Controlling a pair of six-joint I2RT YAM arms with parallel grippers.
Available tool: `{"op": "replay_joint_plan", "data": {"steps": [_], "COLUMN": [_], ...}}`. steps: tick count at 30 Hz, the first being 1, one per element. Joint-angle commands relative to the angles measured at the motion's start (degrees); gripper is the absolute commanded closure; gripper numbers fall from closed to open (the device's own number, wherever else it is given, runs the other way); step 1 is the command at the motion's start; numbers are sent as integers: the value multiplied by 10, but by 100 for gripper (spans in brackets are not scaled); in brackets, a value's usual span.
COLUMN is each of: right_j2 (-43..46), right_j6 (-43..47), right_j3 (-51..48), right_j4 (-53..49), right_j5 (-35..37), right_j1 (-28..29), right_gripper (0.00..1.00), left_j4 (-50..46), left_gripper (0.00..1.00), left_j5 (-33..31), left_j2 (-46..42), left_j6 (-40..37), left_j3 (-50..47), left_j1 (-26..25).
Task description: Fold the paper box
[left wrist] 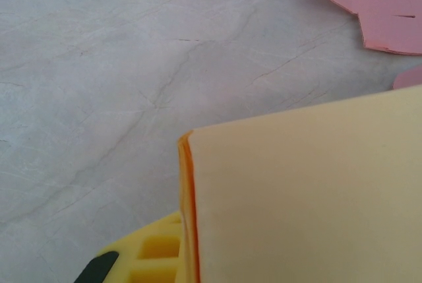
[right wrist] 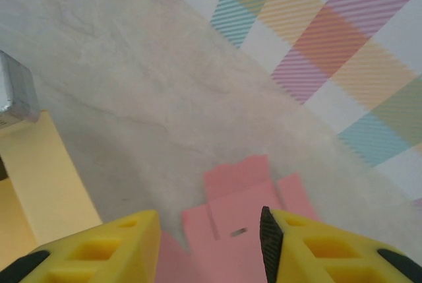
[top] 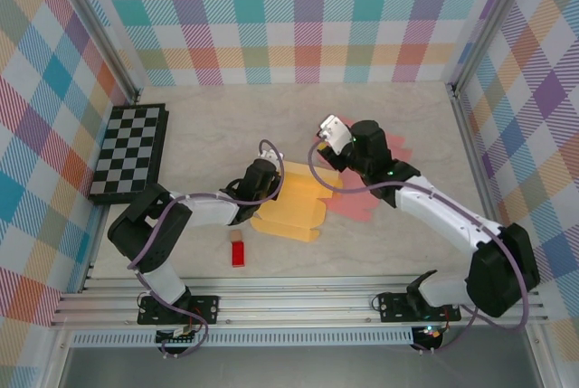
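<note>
The paper box (top: 291, 209) is a flat yellow card blank lying on the desk (top: 208, 126) at the centre, between the two arms. Its right side is just beside a pink sheet (top: 360, 205); we cannot tell whether the two overlap. The left jaws are closed on the box's upper-left panel. In the left wrist view that panel stands raised off the desk, with a thin orange edge showing just beside the yellow finger (left wrist: 148, 256). The right jaws are open and hold nothing. In the right wrist view their fingers (right wrist: 112, 250) hover above the pink sheet, with the box off to the left. We judge the step in hand to be raising the first side panel along its crease, and the fold appears to be at an early stage. To do this well, we rotate the panel about the crease line rather than pulling it toward the arm — a pull would likely slide the whole blank across the smooth desk. We bring the right jaws across to press the base panel down close to the crease, so that the bend forms on the score and not in the middle of the card. We keep the left grip light, since thin card dents easily. We lift until the panel stands upright before releasing it. The red block (top: 238, 253) and the checkerboard (top: 131, 153) lie well apart from the work and need no attention.
</note>
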State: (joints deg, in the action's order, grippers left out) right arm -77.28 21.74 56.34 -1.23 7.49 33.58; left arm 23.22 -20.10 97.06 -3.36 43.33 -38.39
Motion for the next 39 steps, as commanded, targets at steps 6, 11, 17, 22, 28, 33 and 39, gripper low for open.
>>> {"op": "replay_joint_plan", "data": {"steps": [6,11,17,22,28,33,39], "right_j2": [-90,-103,-128,-140,-146,-147,-145], "right_j6": [-182,-192,-190,-193,-195,-197,-204], "right_j3": [17,1,0,2,2,-4,-7], "right_j4": [-76,-67,-80,-84,-92,-86,-82], "right_j5": [-70,-91,-106,-123,-139,-156,-163], "right_j1": [0,-7,-11,-25,-33,-33,-33], "right_gripper": [54,53,54,55,56,57,58], "left_j4": [5,1,-2,3,7,9,-12], "left_gripper": [94,90,85,80,66,64,82], "left_j5": [12,20,23,51,68,55,1], "left_j2": [15,28,40,41,44,60,96], "left_j6": [-35,-29,-25,-23,-11,-2,16], "left_j3": [-11,-4,-3,-9,-11,1,39], "left_j1": [0,0,2,8,19,27,27]}}
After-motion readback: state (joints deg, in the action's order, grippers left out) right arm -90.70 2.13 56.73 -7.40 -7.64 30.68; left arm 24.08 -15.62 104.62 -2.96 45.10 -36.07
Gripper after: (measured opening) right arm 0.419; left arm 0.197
